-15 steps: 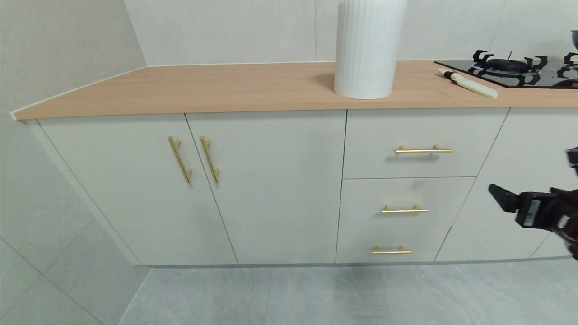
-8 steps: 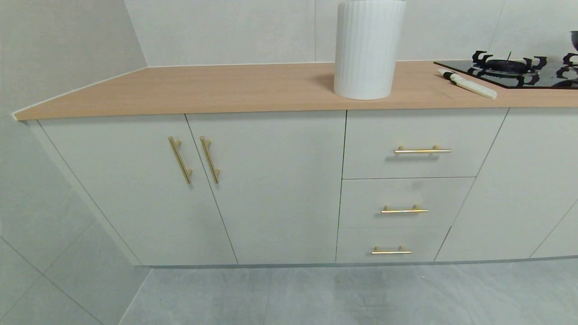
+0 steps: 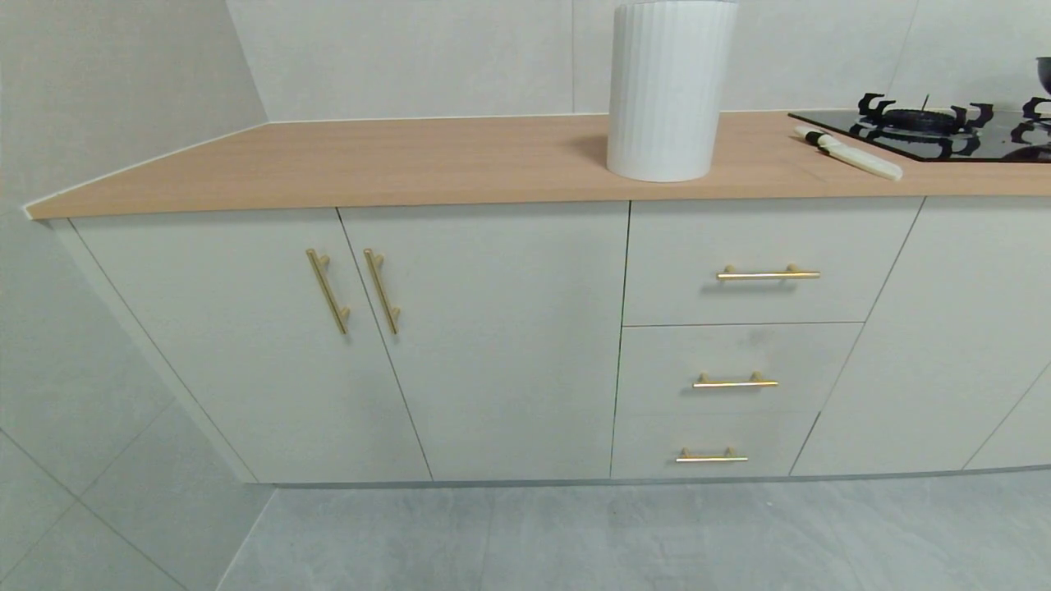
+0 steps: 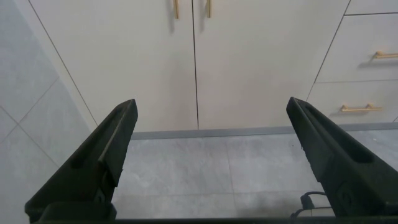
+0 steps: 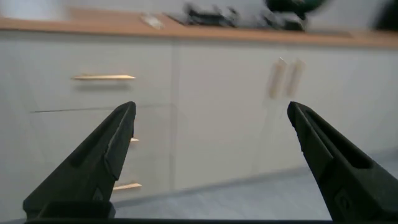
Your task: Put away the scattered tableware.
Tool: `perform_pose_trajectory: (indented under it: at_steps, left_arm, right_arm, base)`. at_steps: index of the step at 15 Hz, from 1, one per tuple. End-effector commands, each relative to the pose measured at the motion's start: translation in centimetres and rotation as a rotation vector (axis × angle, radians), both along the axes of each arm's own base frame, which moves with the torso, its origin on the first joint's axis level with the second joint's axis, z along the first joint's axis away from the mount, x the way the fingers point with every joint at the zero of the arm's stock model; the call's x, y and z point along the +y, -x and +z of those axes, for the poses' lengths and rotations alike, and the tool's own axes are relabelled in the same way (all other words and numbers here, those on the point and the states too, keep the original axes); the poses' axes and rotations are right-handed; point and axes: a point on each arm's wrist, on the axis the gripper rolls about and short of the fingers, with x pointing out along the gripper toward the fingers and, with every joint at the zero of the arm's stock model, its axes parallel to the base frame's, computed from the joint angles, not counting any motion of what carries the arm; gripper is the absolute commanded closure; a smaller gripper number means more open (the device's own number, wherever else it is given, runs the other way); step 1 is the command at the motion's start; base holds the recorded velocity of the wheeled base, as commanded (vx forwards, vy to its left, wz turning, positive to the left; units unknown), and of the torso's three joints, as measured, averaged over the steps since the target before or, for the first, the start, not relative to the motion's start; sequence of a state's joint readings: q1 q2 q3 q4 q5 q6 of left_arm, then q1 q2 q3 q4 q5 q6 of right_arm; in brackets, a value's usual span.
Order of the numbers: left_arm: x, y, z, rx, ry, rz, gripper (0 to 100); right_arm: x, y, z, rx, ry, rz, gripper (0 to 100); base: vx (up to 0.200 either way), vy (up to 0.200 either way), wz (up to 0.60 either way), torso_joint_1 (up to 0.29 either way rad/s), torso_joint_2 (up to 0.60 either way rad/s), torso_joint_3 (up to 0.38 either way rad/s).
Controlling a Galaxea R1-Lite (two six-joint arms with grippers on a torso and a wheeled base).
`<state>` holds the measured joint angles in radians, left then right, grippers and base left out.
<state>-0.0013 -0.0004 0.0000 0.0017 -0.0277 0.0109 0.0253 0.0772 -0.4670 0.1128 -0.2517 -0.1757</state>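
While drawers [image 3: 768, 263] sit shut, a knife [image 3: 850, 154] lies beside the hob [image 3: 928, 131].

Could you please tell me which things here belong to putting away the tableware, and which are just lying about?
Belongs to the job: knife on the countertop; probably the drawers, as storage.
Just there: white ribbed container, hob, cabinet doors.
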Motion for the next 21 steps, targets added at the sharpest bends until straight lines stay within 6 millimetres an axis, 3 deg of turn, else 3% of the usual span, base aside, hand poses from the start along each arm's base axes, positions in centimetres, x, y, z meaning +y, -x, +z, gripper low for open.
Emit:
perform_pose_trajectory:
  at_steps: [1,5,8,21]
  left_arm:
    - [0.0,0.0,0.0,0.0,0.0,0.0,0]
    - [0.0,0.0,0.0,0.0,0.0,0.0,0]
    - [0.0,0.0,0.0,0.0,0.0,0.0,0]
    - [0.0,0.0,0.0,0.0,-0.004,-0.002,0]
  right_arm:
    - [0.2,0.6,-1.7,-0.028,-0.006,0.005,0]
    - [0.8,-3.3,-7.9,0.16,-0.101,0.286,0]
    - [1.0,-4.5,-10.6,0.204,-0.094,0.362,0]
    - [1.0,-4.5,-11.3,0.274,-0.107,0.352,0]
  base:
    - [0.0,0.0,0.0,0.0,0.0,0.0]
    - [0.0,0.0,0.0,0.0,0.0,0.0]
    - [0.0,0.0,0.0,0.0,0.0,0.0]
    - [0.0,0.0,0.0,0.0,0.0,0.0]
